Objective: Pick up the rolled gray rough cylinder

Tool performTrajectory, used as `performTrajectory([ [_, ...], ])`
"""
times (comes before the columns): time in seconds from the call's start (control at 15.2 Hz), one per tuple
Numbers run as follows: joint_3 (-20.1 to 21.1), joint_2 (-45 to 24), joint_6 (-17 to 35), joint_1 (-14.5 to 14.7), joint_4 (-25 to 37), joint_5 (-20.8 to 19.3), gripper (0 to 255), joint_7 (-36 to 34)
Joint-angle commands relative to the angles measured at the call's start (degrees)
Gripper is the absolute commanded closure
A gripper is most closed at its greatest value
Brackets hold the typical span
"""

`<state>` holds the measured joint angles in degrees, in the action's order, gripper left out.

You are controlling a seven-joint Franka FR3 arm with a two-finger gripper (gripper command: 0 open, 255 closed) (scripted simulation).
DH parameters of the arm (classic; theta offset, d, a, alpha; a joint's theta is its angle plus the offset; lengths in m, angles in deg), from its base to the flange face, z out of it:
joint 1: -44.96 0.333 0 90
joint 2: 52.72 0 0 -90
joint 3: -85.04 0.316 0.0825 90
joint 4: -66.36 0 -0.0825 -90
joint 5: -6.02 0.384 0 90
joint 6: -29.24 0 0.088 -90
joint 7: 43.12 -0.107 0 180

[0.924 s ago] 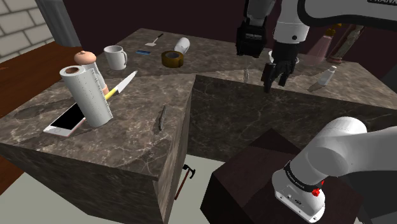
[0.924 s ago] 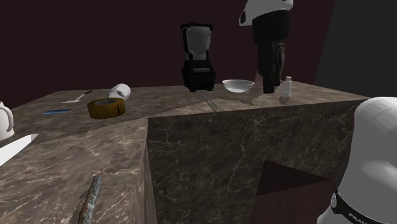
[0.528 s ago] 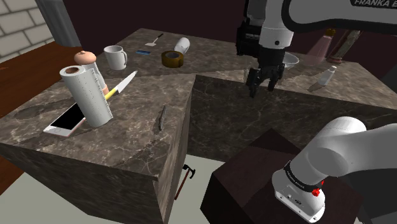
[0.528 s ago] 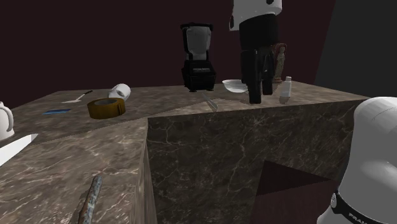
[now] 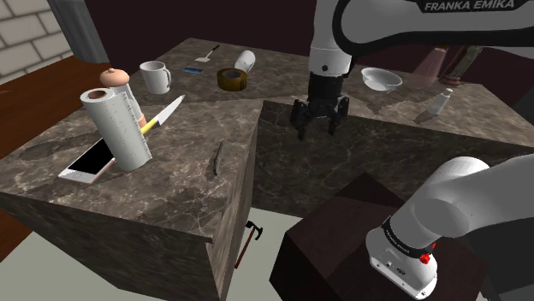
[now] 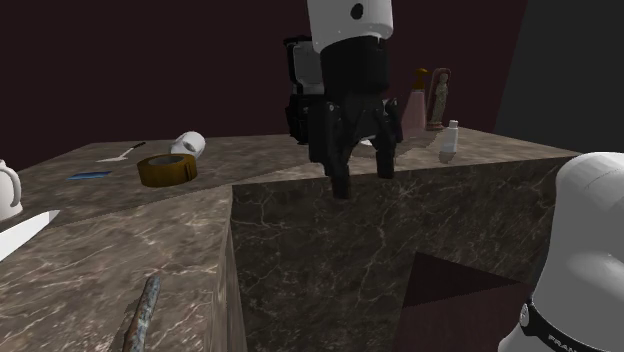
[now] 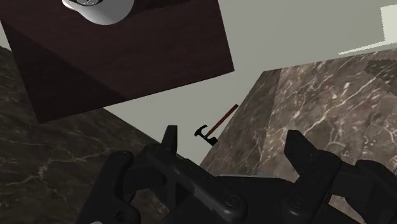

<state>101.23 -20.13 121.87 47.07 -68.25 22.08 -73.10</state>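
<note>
1. Since half a second ago the claw (image 5: pixel 317 132) has travelled toward the shoulder view's left. It went from beside the bowl (image 5: pixel 381 79) to the near edge of the raised counter (image 5: pixel 402 137). Nothing else has shifted.
2. The claw's fingers are spread wide, with nothing between them. Whether a fingertip touches the counter edge, I cannot tell.
3. In the wrist view the claw (image 7: pixel 232 133) looks down past the counter edge. A hammer (image 7: pixel 216 124) lies on the pale floor, between the counter and the dark stand (image 7: pixel 127 57).
4. In the second exterior view the claw (image 6: pixel 363 182) hangs in front of the blender (image 6: pixel 296 110), with a small shaker (image 6: pixel 449 140) to its right. A ring of tape (image 6: pixel 166 169) and a rusty rod (image 6: pixel 143 312) lie farther out.
5. The shoulder view gives the target. The paper roll (image 5: pixel 115 126), whitish grey, stands upright on the lower counter at that view's left.
6. The roll is well apart from the claw. A phone (image 5: pixel 88 162) lies at its foot, a knife (image 5: pixel 167 113) is just beside it and a mug (image 5: pixel 155 76) is behind it.
</note>
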Motion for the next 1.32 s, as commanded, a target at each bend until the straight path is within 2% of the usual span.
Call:
performTrajectory([
  [0.0,2.4,-3.4,2.4,-0.1,1.6,1.5,0,-4.2],
  [0.33,7.6,-12.8,7.5,-0.5,7.3,3.1,0,-14.0],
  [0.59,11.1,-21.3,11.4,-0.9,13.0,2.4,0,-22.1],
  [0.92,14.1,-33.0,15.3,-0.2,21.8,-1.0,0,-32.7],
  [1.25,14.7,-44.5,17.3,2.3,31.8,-5.8,0,-42.3],
])
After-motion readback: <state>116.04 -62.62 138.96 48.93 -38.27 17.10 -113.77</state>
